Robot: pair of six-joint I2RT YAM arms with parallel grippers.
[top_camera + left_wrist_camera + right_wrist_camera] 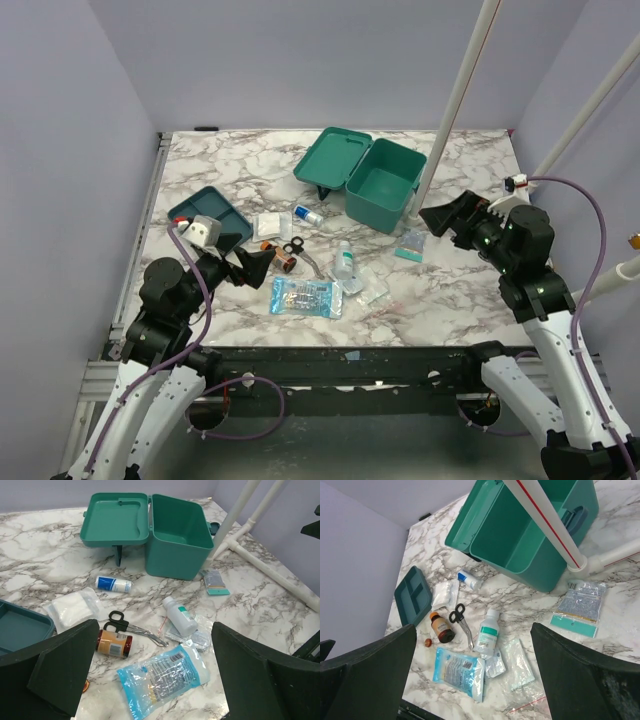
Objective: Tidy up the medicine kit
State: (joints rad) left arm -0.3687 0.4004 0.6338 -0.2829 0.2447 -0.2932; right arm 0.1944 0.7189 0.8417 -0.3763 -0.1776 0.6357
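The medicine kit (385, 186) is a teal-green box standing open and empty at the back middle, its lid (333, 158) folded back to the left. It also shows in the left wrist view (175, 535) and the right wrist view (520, 535). Loose on the table in front of it lie a blue packet (305, 296), a white bottle (345, 262), a brown bottle (282, 262), scissors (296, 248), a small tube (308, 214), a gauze pad (272, 225) and a zip bag (411, 245). My left gripper (252, 267) is open and empty, just left of the brown bottle. My right gripper (447, 222) is open and empty, to the right of the kit.
A darker teal compartment tray (210, 215) lies at the left. A white pole (455, 100) rises beside the kit's right side, with a pipe base on the table (270, 570). Clear flat packets (370, 290) lie by the white bottle. A small orange cap (427, 642) lies near the brown bottle.
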